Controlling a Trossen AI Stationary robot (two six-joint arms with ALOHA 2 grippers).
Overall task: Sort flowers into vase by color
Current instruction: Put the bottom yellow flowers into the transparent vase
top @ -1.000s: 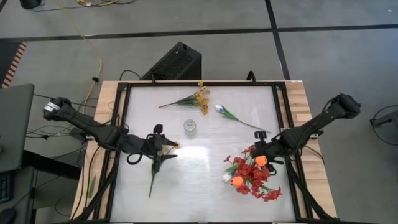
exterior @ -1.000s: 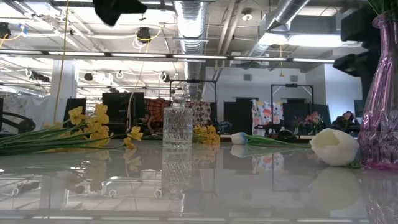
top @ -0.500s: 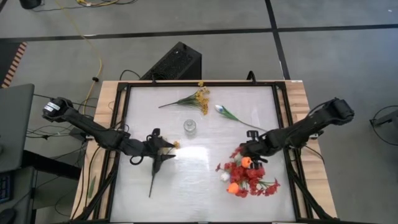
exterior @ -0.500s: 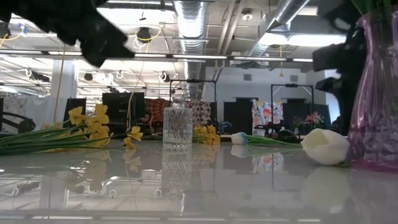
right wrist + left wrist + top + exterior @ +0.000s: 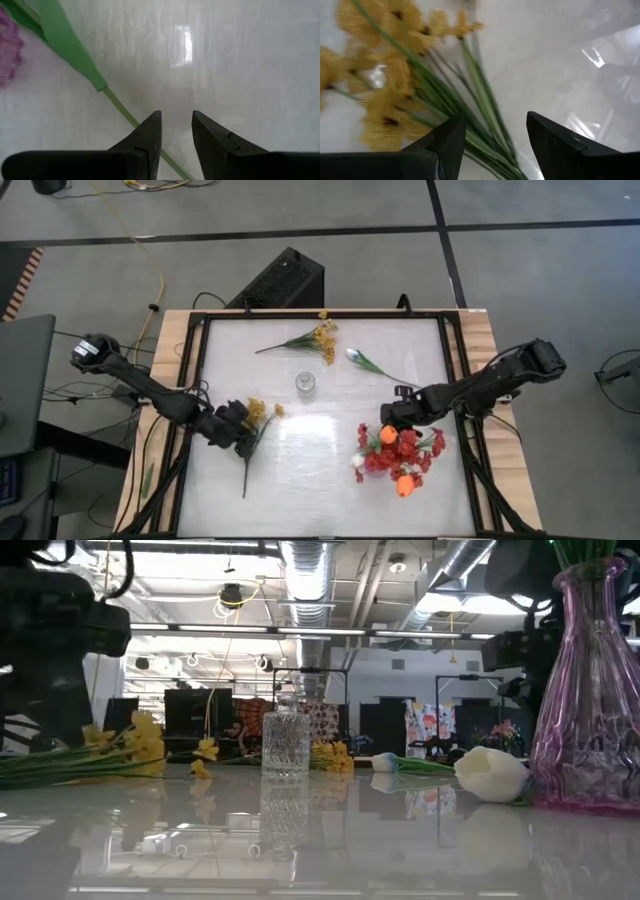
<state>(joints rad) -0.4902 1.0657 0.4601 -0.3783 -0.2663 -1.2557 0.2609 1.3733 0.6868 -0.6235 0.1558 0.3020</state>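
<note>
just beside the right gripper [image 5: 392, 415], fingers narrow and empty, the purple vase [image 5: 588, 690] holds red sprays [image 5: 400, 457] and tulips, while the left gripper [image 5: 240, 438], half open over a yellow spray [image 5: 258, 412], and another yellow spray [image 5: 318, 337] and white tulip [image 5: 356, 357] beyond remain unsorted.

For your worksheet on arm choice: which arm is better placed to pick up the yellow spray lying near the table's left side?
Left. The left gripper is open with that yellow spray's stems below its fingers, while the right gripper is across the table by the pink vase.
</note>
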